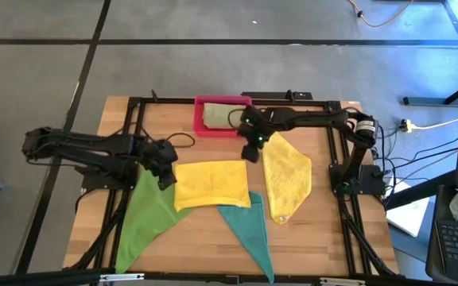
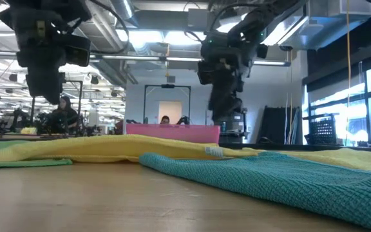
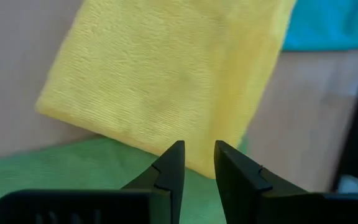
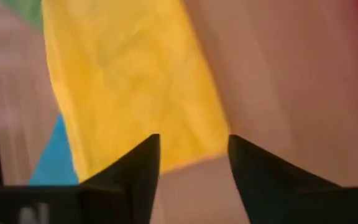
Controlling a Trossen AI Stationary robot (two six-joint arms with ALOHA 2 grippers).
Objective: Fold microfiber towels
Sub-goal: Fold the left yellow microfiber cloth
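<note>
Folding is midway through a cloth: the middle yellow towel is already folded in half. One olive towel (image 1: 217, 117) lies in the pink tray (image 1: 199, 121) at 12 o'clock on the tabletop (image 1: 316, 238); three towels remain spread out.

Jaw state:
- Left gripper (image 1: 165, 179): hangs over the 9 o'clock edge of the middle yellow towel (image 1: 211, 184), where that towel overlaps the green towel (image 1: 145, 216). The left wrist view shows the jaws slightly apart with nothing between them.
- Right gripper (image 1: 252, 151): hangs over the 2 o'clock corner of the middle yellow towel. The right wrist view shows the jaws parted and empty, with the towel's end below them.

Likely next move: continue with the middle yellow towel, lower both grippers to two corners of one edge, pinch both its layers, and carry that edge across to the opposite one.

Obstructions:
- The middle yellow towel overlaps the green towel at 9 o'clock; a deep pinch there could catch the green towel too.
- The teal towel (image 1: 250, 230) touches the middle yellow towel's 5 o'clock corner and runs just beside the long yellow towel.
- The tray stands just beyond the right gripper, limiting travel toward 12 o'clock.
</note>
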